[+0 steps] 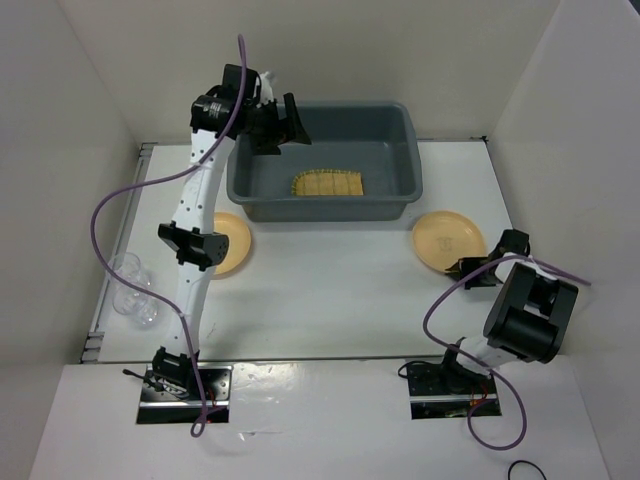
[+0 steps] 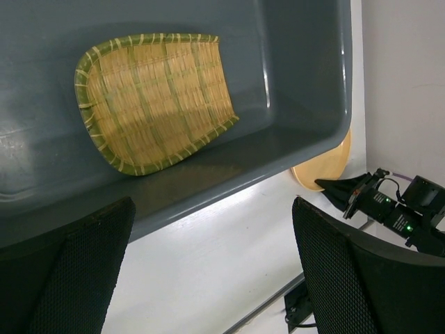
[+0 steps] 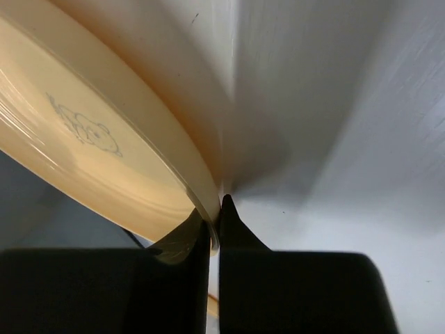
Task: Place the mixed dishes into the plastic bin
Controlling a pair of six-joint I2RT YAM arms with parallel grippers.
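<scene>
While your right gripper [image 3: 214,212] pinches the rim of the right plate [image 3: 104,139], your left gripper [image 2: 215,271] hangs wide open and empty above the plastic bin [image 1: 410,130], where the slatted tray [image 1: 327,184] lies flat; the left plate [image 1: 232,243] rests on the table [image 1: 330,290] at the bin's front-left corner.

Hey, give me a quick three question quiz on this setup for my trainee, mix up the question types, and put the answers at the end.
1. True or false: the woven tray lies inside the grey bin.
2. Which gripper pinches a plate's rim? A) left B) right C) neither
3. Fill in: ___ plates are outside the grey bin.
Key: 1 true. 2 B: the right gripper pinches the right plate, while the left gripper is open over the grey bin. 3 two: the right plate and the left plate.
</scene>
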